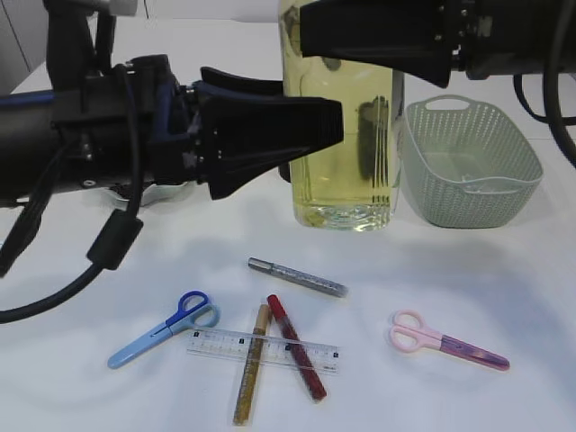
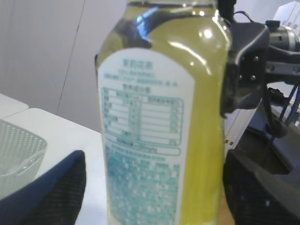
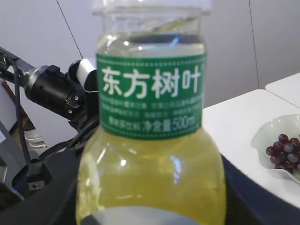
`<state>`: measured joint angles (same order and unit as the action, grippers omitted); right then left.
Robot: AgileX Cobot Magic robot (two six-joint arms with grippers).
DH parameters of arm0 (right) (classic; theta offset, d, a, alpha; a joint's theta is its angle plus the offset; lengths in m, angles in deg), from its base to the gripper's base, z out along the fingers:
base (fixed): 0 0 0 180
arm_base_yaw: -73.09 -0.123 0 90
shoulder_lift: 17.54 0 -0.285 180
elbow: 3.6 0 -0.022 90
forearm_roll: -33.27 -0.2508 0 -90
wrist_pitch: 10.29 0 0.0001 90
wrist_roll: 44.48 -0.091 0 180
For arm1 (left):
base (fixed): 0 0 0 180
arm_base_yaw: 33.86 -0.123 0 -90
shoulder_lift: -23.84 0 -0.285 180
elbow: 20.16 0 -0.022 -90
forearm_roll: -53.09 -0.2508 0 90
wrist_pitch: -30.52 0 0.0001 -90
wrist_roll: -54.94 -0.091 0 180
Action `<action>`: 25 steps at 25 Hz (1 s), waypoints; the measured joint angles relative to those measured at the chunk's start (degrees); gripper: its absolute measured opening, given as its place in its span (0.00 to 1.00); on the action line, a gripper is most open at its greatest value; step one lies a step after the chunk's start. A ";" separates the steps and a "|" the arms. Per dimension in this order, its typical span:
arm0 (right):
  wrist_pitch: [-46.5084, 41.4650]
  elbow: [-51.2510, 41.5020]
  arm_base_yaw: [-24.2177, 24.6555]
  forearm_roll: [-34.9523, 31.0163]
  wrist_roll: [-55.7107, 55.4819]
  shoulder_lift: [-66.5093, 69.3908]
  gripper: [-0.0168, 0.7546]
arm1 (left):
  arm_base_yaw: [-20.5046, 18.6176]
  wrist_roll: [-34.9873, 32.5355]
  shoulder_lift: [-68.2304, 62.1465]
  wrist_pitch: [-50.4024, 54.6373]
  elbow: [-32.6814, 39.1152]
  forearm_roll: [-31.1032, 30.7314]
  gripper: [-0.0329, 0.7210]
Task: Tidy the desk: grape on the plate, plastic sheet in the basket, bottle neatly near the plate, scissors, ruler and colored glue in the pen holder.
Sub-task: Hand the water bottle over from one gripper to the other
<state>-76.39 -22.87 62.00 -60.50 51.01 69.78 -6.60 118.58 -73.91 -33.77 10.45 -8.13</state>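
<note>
The bottle [image 1: 346, 153] of yellow-green drink is held upright above the table. My right gripper [image 1: 355, 36] is shut on its upper part, and in the right wrist view the bottle [image 3: 150, 154] fills the jaws. My left gripper [image 1: 310, 103] is open around the bottle's left side, with its fingers [image 2: 47, 187] apart from the label [image 2: 145, 140]. Grapes [image 3: 283, 150] lie on the plate [image 3: 267, 133]. In front lie blue scissors [image 1: 162, 328], pink scissors [image 1: 445, 342], a clear ruler [image 1: 261, 348] and silver [image 1: 297, 277], red [image 1: 295, 346] and gold [image 1: 250, 364] glue sticks. Pen holder out of view.
A grey-green basket [image 1: 472, 162] stands right of the bottle. A pale curved edge shows inside it, and I cannot tell whether that is the plastic sheet. The ruler lies across the red and gold glue sticks. The left arm's cables [image 1: 112, 238] hang low at the left.
</note>
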 joint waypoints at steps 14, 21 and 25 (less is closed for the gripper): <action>-0.78 0.00 0.00 -1.19 0.01 0.00 0.64 | 4.93 1.46 -5.23 -1.76 -2.84 -0.28 0.89; -0.78 0.00 0.00 -1.03 0.01 0.00 0.64 | 4.97 5.51 -5.37 2.74 -9.45 -10.10 0.84; -0.78 0.00 0.00 -0.54 0.13 0.00 0.64 | 4.97 7.55 -5.41 3.55 -10.75 -12.76 0.83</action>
<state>-77.17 -22.87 62.00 -61.04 51.13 69.78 -1.64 126.13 -79.31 -30.23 -0.30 -20.89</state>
